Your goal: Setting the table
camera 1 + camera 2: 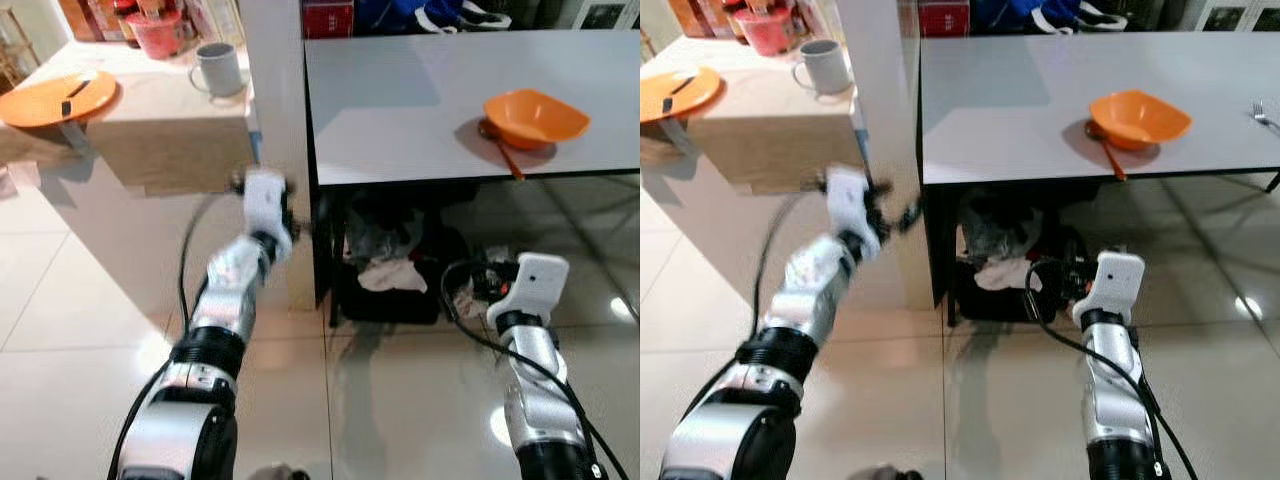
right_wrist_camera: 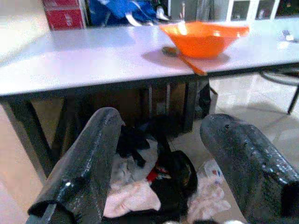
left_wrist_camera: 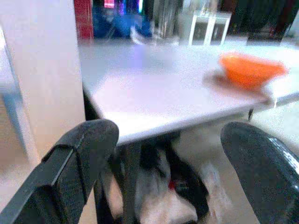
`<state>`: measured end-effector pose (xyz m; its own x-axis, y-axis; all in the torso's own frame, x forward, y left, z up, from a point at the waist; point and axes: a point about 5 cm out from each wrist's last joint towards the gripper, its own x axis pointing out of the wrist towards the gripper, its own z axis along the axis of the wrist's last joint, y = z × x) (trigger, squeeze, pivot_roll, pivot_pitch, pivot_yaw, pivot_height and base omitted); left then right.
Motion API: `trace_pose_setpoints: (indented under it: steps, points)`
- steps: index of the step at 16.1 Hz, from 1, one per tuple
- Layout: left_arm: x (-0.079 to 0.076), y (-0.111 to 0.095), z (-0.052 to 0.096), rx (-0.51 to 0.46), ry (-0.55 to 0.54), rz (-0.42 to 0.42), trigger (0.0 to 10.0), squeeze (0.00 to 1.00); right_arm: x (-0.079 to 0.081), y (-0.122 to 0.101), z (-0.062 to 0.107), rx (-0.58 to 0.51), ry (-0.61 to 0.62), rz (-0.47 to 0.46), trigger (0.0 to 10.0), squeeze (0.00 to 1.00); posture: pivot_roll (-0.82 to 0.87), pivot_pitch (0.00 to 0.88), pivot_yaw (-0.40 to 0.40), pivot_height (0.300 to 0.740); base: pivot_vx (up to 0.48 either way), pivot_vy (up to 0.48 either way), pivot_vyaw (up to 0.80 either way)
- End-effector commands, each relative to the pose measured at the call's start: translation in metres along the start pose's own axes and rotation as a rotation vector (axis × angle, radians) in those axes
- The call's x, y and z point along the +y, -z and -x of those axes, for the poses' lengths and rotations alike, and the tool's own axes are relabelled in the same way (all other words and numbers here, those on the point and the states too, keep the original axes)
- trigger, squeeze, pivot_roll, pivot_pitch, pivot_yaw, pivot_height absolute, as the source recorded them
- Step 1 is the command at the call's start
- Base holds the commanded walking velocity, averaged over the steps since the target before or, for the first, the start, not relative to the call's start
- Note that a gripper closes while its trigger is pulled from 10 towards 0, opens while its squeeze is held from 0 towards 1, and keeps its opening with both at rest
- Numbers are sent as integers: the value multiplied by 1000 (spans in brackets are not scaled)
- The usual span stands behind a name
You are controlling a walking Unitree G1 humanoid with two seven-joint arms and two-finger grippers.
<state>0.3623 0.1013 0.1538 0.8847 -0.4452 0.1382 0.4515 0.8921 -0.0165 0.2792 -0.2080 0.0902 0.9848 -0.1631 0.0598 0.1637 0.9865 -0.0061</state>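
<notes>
An orange bowl (image 1: pixel 535 117) sits on the grey table (image 1: pixel 400 110) toward its right front, with a spoon (image 1: pixel 503 152) lying beside it at the table edge. An orange plate (image 1: pixel 55 98) with a dark utensil on it and a grey mug (image 1: pixel 218 68) rest on the wooden counter (image 1: pixel 170 140) at the left. My left gripper (image 3: pixel 168 140) is raised beside the table's front left corner, open and holding nothing; it is motion-blurred. My right gripper (image 2: pixel 161 140) is held level in front of the table, at about the height of its top, open and holding nothing.
A white pillar (image 1: pixel 275 100) stands between counter and table. A dark bag with cloths (image 1: pixel 390 265) lies on the floor under the table. A fork (image 1: pixel 1262 112) lies at the table's far right. Red containers (image 1: pixel 155 30) stand behind the mug. Glossy tiled floor (image 1: pixel 400 400) lies in front.
</notes>
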Motion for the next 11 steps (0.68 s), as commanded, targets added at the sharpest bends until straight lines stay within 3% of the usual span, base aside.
trace_pose_setpoints:
  steps: [1,4,6,9,11]
  points:
    - [-6,-8,1,-27,46,-33,10000,0,9,-21,-2,-60,-48,-28,10000,0,9,0,71,740,0,0,0]
    - [-23,-23,2,-58,131,-58,10000,0,38,-56,4,-168,-231,-66,10000,0,-4,0,85,740,0,0,0]
    - [-25,-33,6,-83,115,-69,10000,0,43,-77,6,-197,-249,-82,10000,0,-7,0,80,740,0,0,0]
    - [-21,-20,19,-24,27,-89,10000,0,44,-86,12,-191,-269,-73,10000,0,3,0,71,740,0,0,0]
    - [-23,-13,22,8,7,-105,10000,0,43,-80,13,-161,-263,-70,10000,0,7,0,69,740,0,0,0]
